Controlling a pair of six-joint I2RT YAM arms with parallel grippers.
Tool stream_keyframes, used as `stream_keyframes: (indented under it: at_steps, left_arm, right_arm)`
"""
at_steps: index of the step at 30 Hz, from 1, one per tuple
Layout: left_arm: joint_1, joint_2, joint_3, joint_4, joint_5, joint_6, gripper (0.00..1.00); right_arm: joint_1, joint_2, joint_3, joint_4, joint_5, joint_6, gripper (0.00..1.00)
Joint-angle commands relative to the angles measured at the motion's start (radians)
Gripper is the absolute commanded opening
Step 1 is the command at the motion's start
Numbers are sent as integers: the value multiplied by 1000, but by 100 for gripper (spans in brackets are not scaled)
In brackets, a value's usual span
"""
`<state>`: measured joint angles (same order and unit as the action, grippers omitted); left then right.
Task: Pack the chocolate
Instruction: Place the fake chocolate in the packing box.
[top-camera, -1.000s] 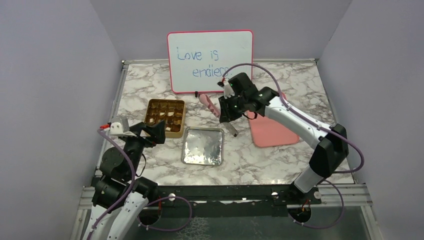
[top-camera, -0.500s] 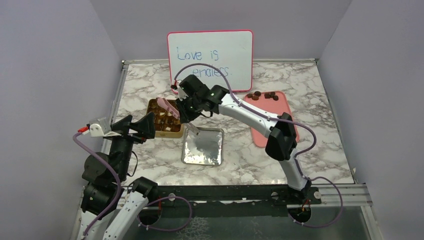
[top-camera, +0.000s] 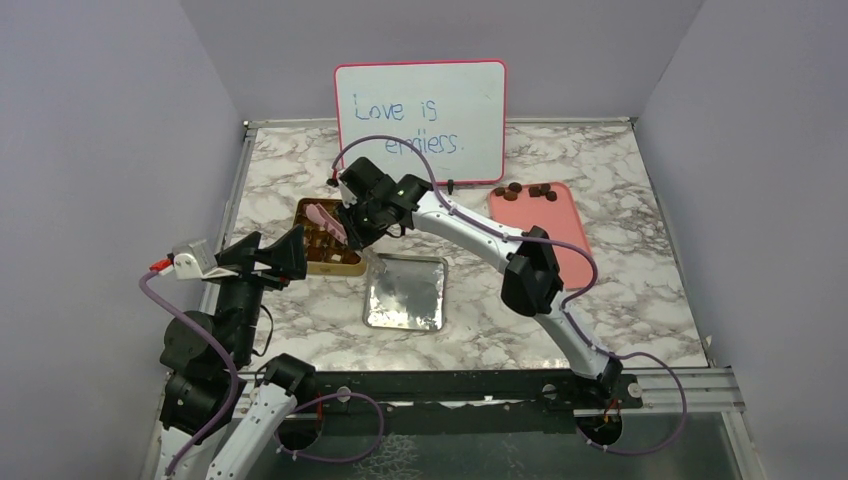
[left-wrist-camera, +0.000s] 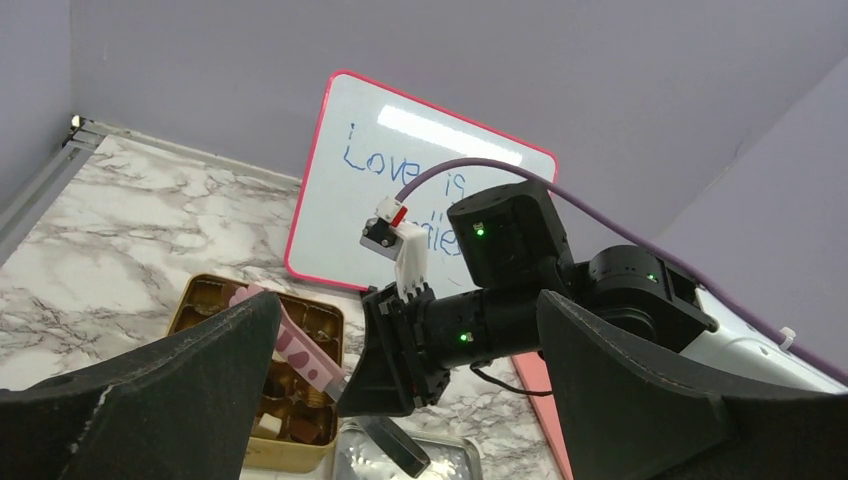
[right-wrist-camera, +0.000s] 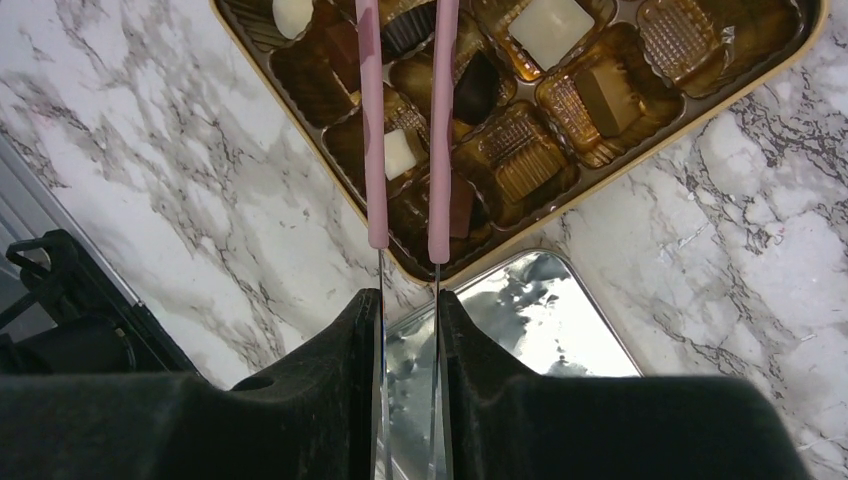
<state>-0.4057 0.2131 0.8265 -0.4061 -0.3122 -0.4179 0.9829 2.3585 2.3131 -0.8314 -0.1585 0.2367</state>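
The right gripper (right-wrist-camera: 408, 305), jaws narrowed, clamps pink-tipped metal tongs (right-wrist-camera: 372, 150) over the gold square tin (right-wrist-camera: 560, 192) by the worktop's left edge; whether the tips carry a piece I cannot tell. Small brown and white chocolates (right-wrist-camera: 548, 25) fill some cups, others sit empty. A few dark pieces (top-camera: 527, 190) wait on the pink plastic tray (top-camera: 560, 250) toward the far right corner. The left gripper (left-wrist-camera: 403, 330) gapes wide, holding nothing; packing looks partly done
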Motion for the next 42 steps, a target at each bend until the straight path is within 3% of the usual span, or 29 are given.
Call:
stream_keyframes:
  at_steps: [1,11,18,31,42]
  left_arm:
    - [6,-15,6,7,-19,6,99]
    - [7,-27,-3,6,-21,12,99]
    - [6,-24,-10,6,-22,9,99]
    - [7,-27,-35,6,-16,17,99]
    - [7,-11,-88,6,20,11,99]
  right_arm:
    - [6,23,13,19,-23,14,27]
    - [7,63,17,55,-68,20,28]
    - [6,68,26,58,-72,1,33]
    - [5,9,24,49,-46,-14,35]
    - [2,-270,-278,85,84,-40,33]
